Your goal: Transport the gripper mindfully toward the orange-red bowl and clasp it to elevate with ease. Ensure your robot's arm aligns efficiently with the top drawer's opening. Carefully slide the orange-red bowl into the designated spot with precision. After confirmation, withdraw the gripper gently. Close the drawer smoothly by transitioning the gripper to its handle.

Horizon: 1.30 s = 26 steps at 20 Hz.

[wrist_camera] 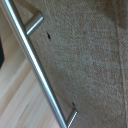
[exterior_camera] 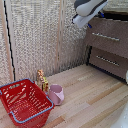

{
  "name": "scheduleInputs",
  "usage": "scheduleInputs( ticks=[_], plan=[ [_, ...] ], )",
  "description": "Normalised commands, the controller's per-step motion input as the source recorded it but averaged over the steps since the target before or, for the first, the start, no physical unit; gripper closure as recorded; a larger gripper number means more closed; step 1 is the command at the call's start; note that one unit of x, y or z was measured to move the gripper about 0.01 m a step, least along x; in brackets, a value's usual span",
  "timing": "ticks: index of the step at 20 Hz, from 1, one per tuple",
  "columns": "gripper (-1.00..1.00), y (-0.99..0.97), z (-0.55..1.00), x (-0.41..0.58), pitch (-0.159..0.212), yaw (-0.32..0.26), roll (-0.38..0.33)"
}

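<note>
Up in the upper right of the exterior view, the robot's arm comes in from the top edge, glossy white with dark joints, and its end effector hangs just in front of the top drawer, near that drawer's upper left corner. The picture is blurred there, but the fingers stand wide apart; nothing shows between them.

The top drawer has a tall flat grey-brown front with a fine speckle, and the handle crosses it as a long thin silver bar. Under it sits a shorter, darker brown drawer with a similar bar. The orange-red bowl does not show in either view, so I cannot say where it lies.

On the pale planked wooden bench, at lower left, stands a big red slotted plastic basket with a blue-grey rim. Just beside its right corner is a rounded pink mug, and behind the mug a small yellowish-brown object, too blurred to name.

The wrist view gives what the exterior view cannot: the drawer front up close, matte and finely speckled like rough fibre, with the round brushed-metal handle running diagonally from upper left to lower middle on two short posts. No part of the end effector appears in it.
</note>
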Motion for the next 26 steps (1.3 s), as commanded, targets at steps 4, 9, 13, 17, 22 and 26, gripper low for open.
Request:
scheduleInputs(
  ticks=[4,9,13,17,22,26],
  plan=[
    [-1.0,0.2,-0.16,-0.125,0.22,0.115,-0.322],
    [-1.0,0.19,-0.24,-0.07,0.195,0.12,-0.314],
    [-1.0,0.1,-0.38,-0.103,0.122,0.153,-0.294],
    [-1.0,-0.11,-0.42,-0.053,0.012,0.147,-0.243],
    [-1.0,-0.21,-0.2,-0.05,-0.003,0.096,-0.106],
    [-1.0,-0.38,0.41,-0.227,0.0,0.028,-0.019]
  ],
)
